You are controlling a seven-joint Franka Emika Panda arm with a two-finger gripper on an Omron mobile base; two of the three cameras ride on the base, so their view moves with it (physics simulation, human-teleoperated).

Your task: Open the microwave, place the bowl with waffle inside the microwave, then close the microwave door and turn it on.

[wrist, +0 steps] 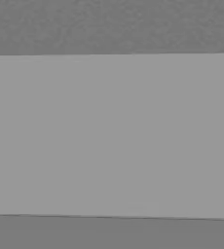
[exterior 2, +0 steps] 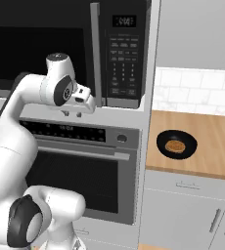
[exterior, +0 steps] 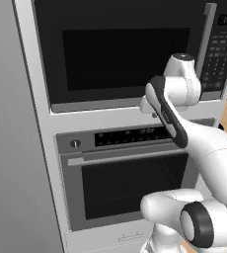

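Close ahead, the microwave door (exterior 2: 41, 53) is shut, so I bring my jaws, spread unreadable, toward its handle (exterior 2: 96, 53) while the bowl (exterior 2: 176, 144) with waffle (exterior 2: 174, 145) waits mid-worktop (exterior 2: 217, 146).

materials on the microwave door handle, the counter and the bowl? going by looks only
Microwave door handle: looks like brushed metal, a pale silver bar with a soft sheen; rendered, so painted plastic is possible.
Counter: looks like wood, warm tan with faint grain, matte.
Bowl: black, smooth and uniform, perhaps glazed ceramic or plastic; the look leaves it open. It holds the orange-brown waffle.
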